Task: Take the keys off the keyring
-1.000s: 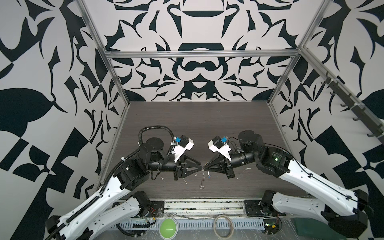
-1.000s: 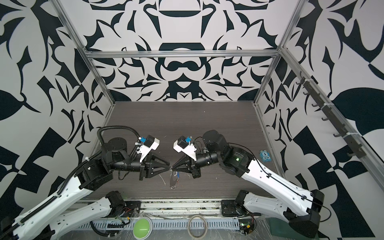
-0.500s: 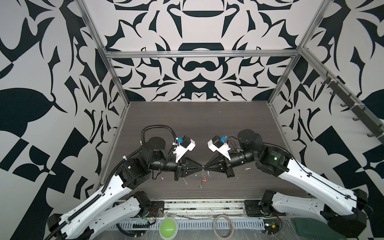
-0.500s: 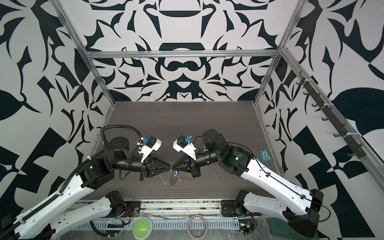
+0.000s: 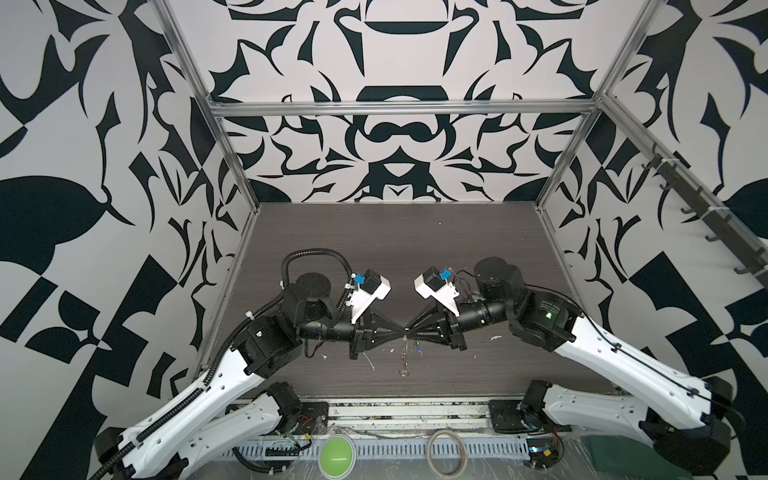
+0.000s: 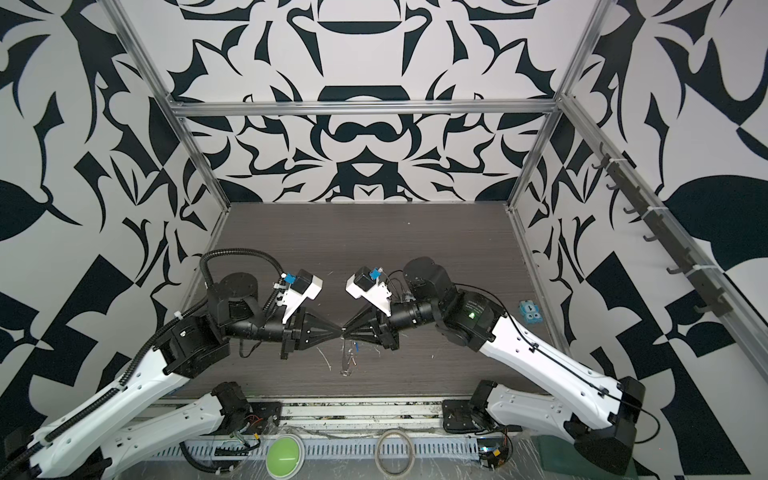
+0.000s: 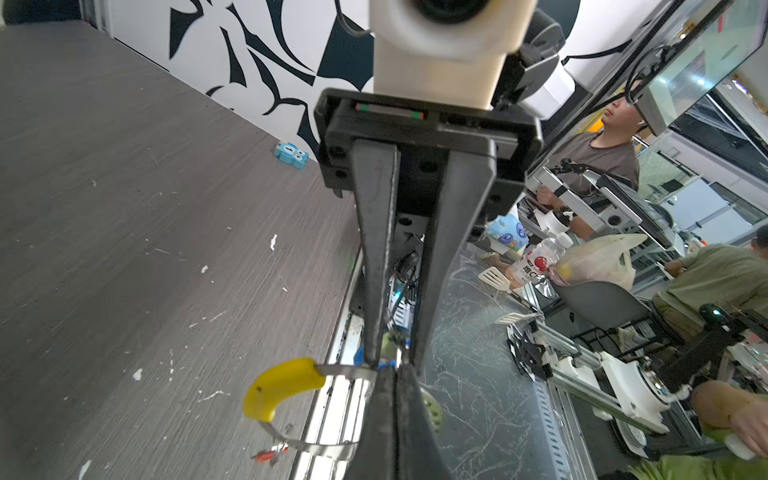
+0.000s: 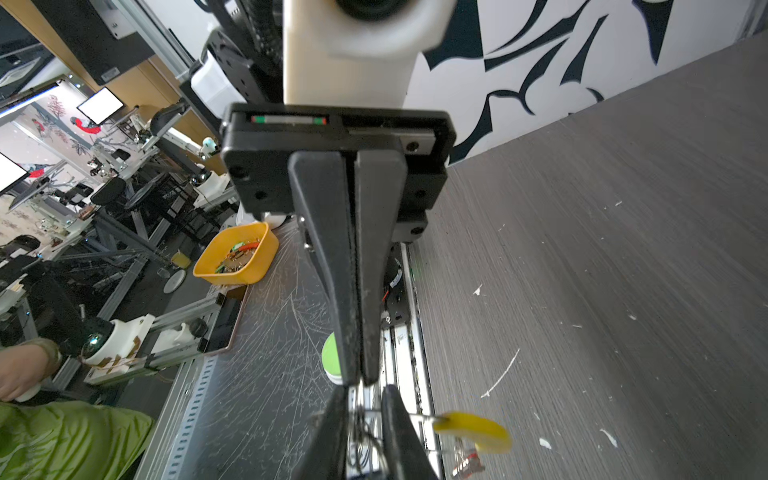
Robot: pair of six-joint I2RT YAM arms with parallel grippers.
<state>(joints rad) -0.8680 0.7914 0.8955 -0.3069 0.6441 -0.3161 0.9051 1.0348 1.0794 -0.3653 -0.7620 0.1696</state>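
left gripper: mine, reaching in from 8 o'clock in both top views. Fingers were pressed flat together, pinching the keyring wire right at the tips.
right gripper: mine, reaching in from 4 o'clock, tip to tip with the left. Its fingers stood apart with a clear gap. Thin wire rings sat in that gap, and I saw nothing clamped.
meeting point: over the near half of the table, about mid-width, above the surface.
keyring: thin grey wire loop that hung off the left pinch, clear of the table.
yellow sleeve: covered one arc of the loop, just beside the pinch, on the side away from the front rail.
keys: small silver bunch that dangled at 6 o'clock from the tips, too small in the top views to count.
red tag: hung on the low arc of the loop, past the sleeve.
blue tag: only slivers showed at the right fingertips, mostly hidden.
blue toy block: lay at 3 o'clock by the right table edge, well apart from the tips.
beige hoop: lay at 6 o'clock, off the table, past the front rail.
green disc: sat at 9 o'clock from the hoop, also off the table.
white flecks: scattered on the table under the tips.
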